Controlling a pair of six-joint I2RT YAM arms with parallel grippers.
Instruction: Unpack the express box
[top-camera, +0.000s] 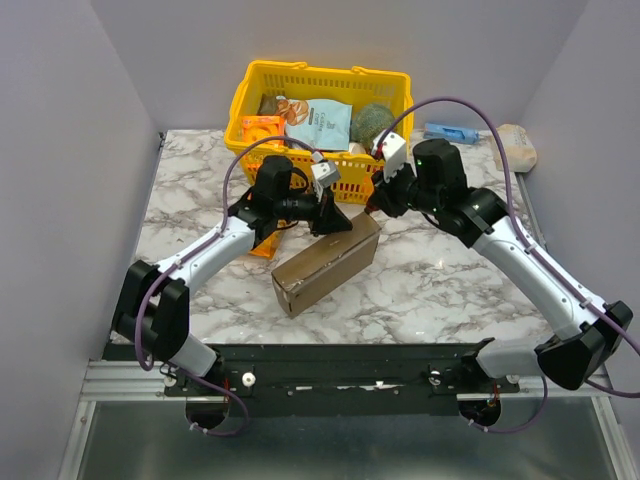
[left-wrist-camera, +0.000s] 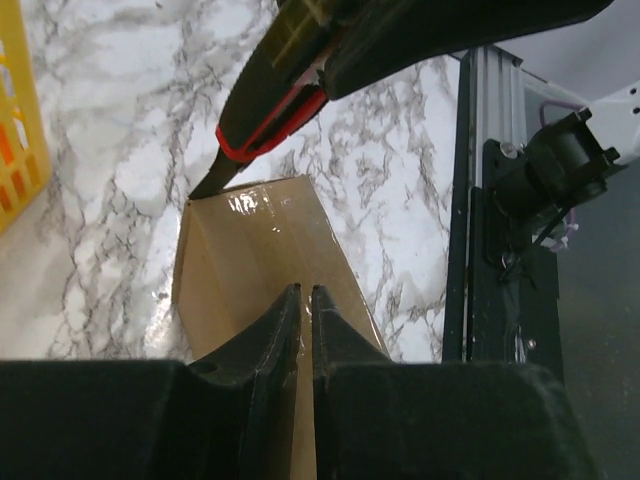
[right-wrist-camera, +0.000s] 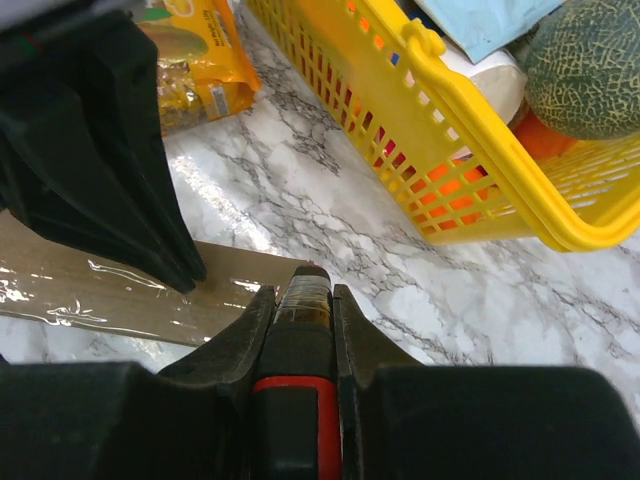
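The box (top-camera: 325, 258) lies flat and angled on the tabletop (top-camera: 450, 280) at mid-frame in the top view, just below the basket (top-camera: 238, 112). Its lid is shut and glossy clear tape runs along its top. The left fingers (left-wrist-camera: 293, 308) sit over its upper end with only a thin slit between them and nothing pinched that I can see. Whether they bear down on the lid is unclear. The right fingers (top-camera: 376, 204) are clamped on a red-and-black cutter (left-wrist-camera: 265, 115), whose tip meets the box's edge at upper left of the left wrist view.

Plain cardboard like this is probably light and fairly stiff, and likely to skid on the smooth marble. It wants pinning from above on a flat panel, or squeezing across its long sides, clear of the taped seam. The lid would likely dent under hard pressure.

The blade is too dark to make out, so I cannot tell if it has entered the tape. The contents are hidden, and the arms cover the box's upper end in the top view.
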